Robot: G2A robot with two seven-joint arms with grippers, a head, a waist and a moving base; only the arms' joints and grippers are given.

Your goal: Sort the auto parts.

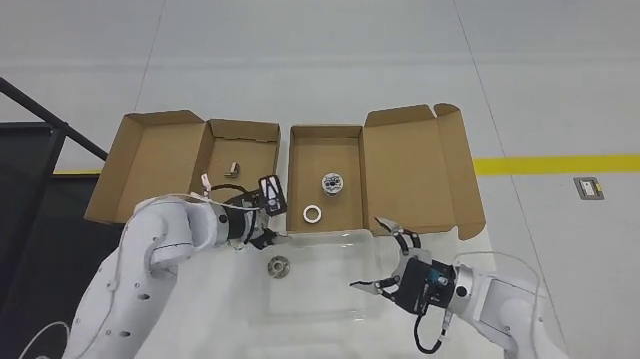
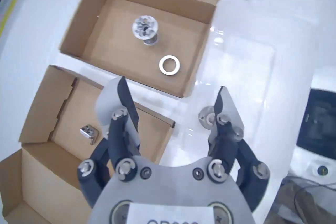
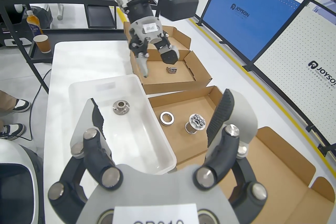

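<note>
A round flanged metal hub [image 1: 277, 268] [image 3: 121, 107] [image 2: 205, 117] lies alone in the clear plastic tray [image 1: 330, 304] [image 3: 157, 156]. The right cardboard box [image 1: 326, 137] holds a flat ring [image 1: 312, 215] [image 2: 169, 65] [image 3: 167, 118] and a perforated cylinder part [image 1: 332, 183] [image 2: 145, 29] [image 3: 195, 123]. The left box [image 1: 243, 131] holds a small metal bracket [image 1: 233, 169] [image 2: 89, 132] [image 3: 171, 69]. My left gripper [image 1: 268, 239] [image 2: 173, 99] [image 3: 157, 66] hangs open over the left box's near wall beside the tray. My right gripper [image 1: 385, 257] [image 3: 160, 114] is open above the tray's right end.
Both boxes have their lids [image 1: 415, 169] folded open toward the outer sides. A black frame [image 1: 40, 119] stands at the table's left. A paper cup [image 3: 43, 43] and a bottle [image 3: 33, 23] sit on a dark shelf beyond the table's far end.
</note>
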